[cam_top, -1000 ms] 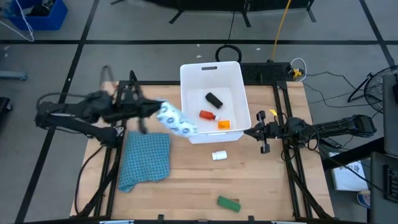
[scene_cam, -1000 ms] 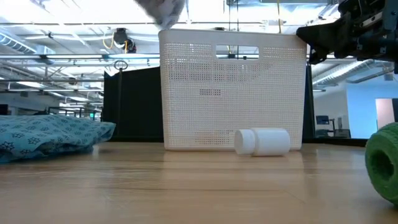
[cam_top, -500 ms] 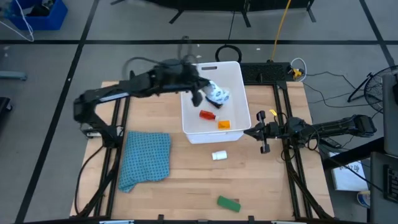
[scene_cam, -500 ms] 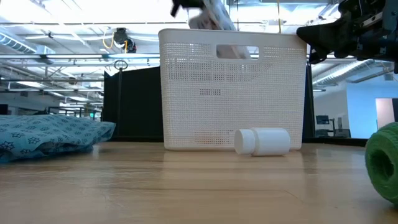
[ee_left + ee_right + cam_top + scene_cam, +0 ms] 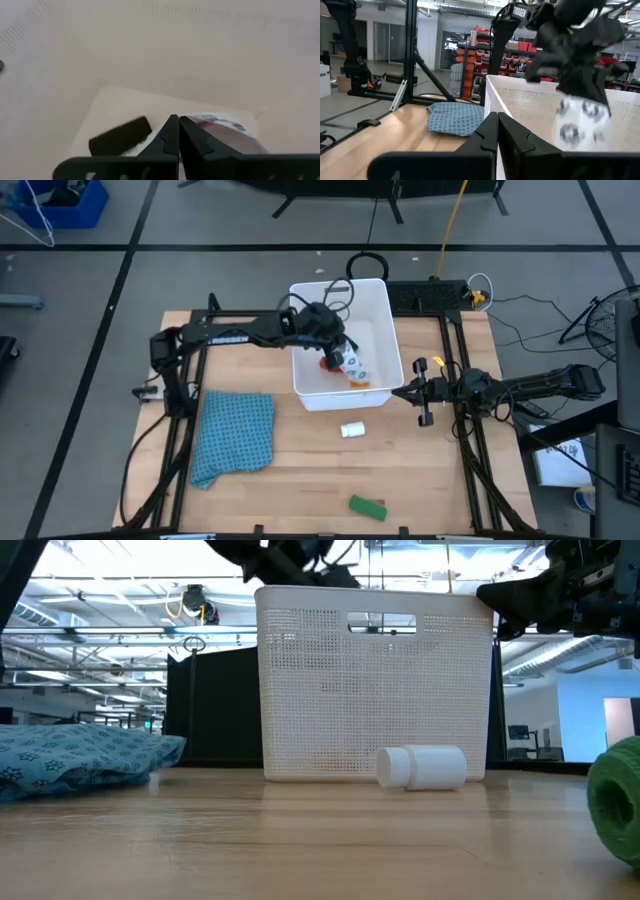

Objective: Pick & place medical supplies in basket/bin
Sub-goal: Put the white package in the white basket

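one tub (image 5: 374, 300), one cylinder (image 5: 352, 430), one green block (image 5: 367, 506)

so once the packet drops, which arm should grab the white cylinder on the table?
Probably the right. Its gripper waits shut beside the tub, apart from the white cylinder just past the tub's near wall. The left gripper is over the tub, shut on the packet.

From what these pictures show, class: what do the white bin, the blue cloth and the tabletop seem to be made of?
The white bin looks like moulded plastic, matte; its wall is a grid of tiny holes with a cut handle slot. The blue cloth appears to be soft woven fabric, printed with a small pattern and lying in folds. The tabletop looks like pale wood with plank seams and a smooth finish.
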You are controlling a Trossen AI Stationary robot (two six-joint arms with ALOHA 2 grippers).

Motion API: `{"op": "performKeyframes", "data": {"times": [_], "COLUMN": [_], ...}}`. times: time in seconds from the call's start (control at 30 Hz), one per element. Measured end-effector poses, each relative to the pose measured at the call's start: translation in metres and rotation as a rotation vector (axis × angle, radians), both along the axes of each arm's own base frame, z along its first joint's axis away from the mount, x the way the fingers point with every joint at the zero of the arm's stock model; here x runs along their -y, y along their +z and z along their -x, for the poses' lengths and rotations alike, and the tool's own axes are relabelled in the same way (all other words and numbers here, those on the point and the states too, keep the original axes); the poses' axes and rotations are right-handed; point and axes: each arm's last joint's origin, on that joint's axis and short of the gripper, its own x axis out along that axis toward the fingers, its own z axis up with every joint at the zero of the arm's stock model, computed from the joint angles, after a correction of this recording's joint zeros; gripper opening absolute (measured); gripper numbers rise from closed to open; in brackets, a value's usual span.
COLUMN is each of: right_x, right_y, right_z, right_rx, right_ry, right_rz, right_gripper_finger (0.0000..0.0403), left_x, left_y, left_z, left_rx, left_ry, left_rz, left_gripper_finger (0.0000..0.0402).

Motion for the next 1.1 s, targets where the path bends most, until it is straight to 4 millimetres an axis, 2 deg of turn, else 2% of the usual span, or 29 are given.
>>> {"op": "performKeyframes", "data": {"times": [0.23,0.43,0.53,0.73,0.83,0.9,1.0,1.1], "right_x": [0.0,0.0,0.0,0.0,0.0,0.0,0.0,0.0], "right_y": [0.0,0.0,0.0,0.0,-0.001,-0.002,-0.002,-0.003], "right_z": [0.0,0.0,0.0,0.0,0.0,0.0,0.0,-0.001], "right_rx": [-0.003,-0.004,-0.004,-0.005,-0.014,-0.022,-0.027,-0.034], "right_ry": [0.008,0.009,0.009,0.01,0.01,0.01,0.01,0.009], "right_rz": [-0.046,-0.049,-0.049,-0.049,-0.048,-0.048,-0.047,-0.042], "right_gripper_finger": [0.0,0.0,0.0,0.0,0.0,0.0,0.0,0.0], "left_x": [0.002,0.004,0.007,0.008,0.008,0.01,0.017,0.033], "left_y": [-0.027,-0.028,-0.025,-0.018,-0.007,0.012,0.056,0.097], "left_z": [-0.005,-0.005,-0.006,-0.006,-0.004,0.001,0.015,0.044], "left_rx": [-0.052,-0.034,-0.037,-0.046,-0.038,-0.026,0.016,0.007], "left_ry": [-0.002,-0.039,-0.119,-0.164,-0.186,-0.193,-0.207,-0.225], "left_rz": [0.031,0.043,0.062,0.071,0.016,-0.031,-0.121,-0.194], "left_gripper_finger": [0.0,0.0011,0.0045,0.0152,0.0197,0.0218,0.0235,0.0238]}}
